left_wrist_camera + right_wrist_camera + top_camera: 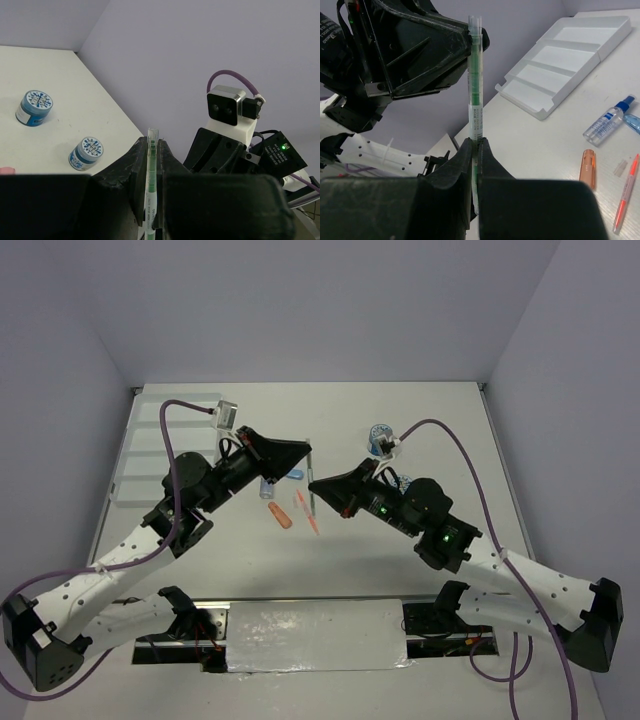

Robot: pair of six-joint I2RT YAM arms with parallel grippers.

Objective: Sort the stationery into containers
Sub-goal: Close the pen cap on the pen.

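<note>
**Green pen (309, 468) being gripped by both arms**

From above, we are seeing the left gripper (304, 449) and right gripper (316, 485) meeting tip to tip, both clamping the thin green pen. The white tray (150, 455) is lying well apart at the far left.

Through the left wrist camera, we are watching the pen (151, 170) standing between matte black fingers (136, 167) pressed against it, with two small round jars beyond.

The right wrist camera is also showing us the pen's (476, 90) clear tip and printed barrel. The right fingers (462, 160) are squeezing its lower part. The tray's (570, 55) ridged compartments and a clear bottle (609, 121) are lying behind.
</note>
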